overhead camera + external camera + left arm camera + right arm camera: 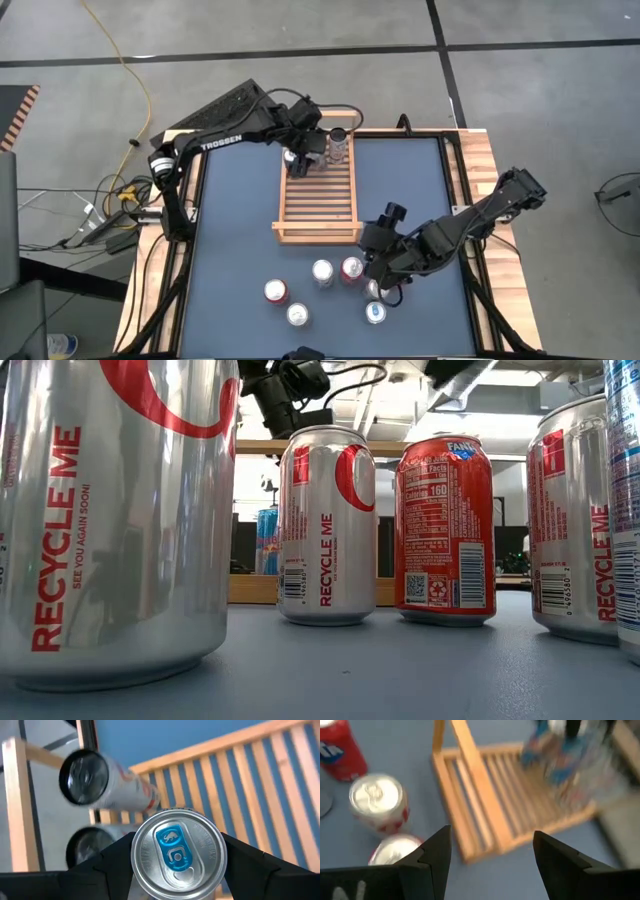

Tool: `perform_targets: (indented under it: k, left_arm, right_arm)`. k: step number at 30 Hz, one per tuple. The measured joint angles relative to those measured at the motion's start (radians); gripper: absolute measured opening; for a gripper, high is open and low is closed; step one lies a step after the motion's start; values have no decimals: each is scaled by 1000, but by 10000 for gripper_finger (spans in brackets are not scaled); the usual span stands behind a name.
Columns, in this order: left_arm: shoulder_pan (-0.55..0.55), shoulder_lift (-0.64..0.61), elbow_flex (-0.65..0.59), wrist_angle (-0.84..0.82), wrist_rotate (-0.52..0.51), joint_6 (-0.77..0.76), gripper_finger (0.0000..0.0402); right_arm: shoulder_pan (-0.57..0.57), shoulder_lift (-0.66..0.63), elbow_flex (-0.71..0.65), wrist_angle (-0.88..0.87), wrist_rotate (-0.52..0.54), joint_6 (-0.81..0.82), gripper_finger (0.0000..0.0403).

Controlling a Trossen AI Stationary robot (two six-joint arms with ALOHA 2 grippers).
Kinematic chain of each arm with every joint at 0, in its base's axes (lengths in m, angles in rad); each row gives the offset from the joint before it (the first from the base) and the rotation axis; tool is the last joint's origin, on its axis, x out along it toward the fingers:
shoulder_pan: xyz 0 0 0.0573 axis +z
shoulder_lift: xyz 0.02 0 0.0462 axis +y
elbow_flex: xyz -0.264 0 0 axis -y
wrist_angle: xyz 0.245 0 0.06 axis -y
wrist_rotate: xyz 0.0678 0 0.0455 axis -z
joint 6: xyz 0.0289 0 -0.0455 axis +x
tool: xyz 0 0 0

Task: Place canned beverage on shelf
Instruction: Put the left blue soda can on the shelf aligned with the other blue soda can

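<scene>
Left gripper [176, 870] clamped around a silver can with a blue pull tab [176, 854], dark fingers [107, 862] hugging both sides, parked over the far end of the light-wood slatted shelf [318, 205]. Already two silver cans there: a nearer one [107, 787] and one below it [92, 847], both just beside the held can, right by the end rail. Judging by that, best bet was to lower the can straight down onto the bare slats next to those two, kept upright and clear of their sides, then spread the fingers only once the base sat flat. Tight spot, so easy to knock a neighbour over.

Right gripper [492, 857] hung empty, fingers apart, above the blue tabletop [235, 240] near the shelf's near end, close to the loose cans: a red soda can [446, 530] and a silver can with red lettering [326, 525] among them.
</scene>
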Motion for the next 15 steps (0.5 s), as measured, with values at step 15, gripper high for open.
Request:
perform_targets:
  k: [15]
  left_arm:
    - [-5,0,0,0,98,-56,238]
  right_arm:
    - [-43,-564,213,101,-208,-738,219]
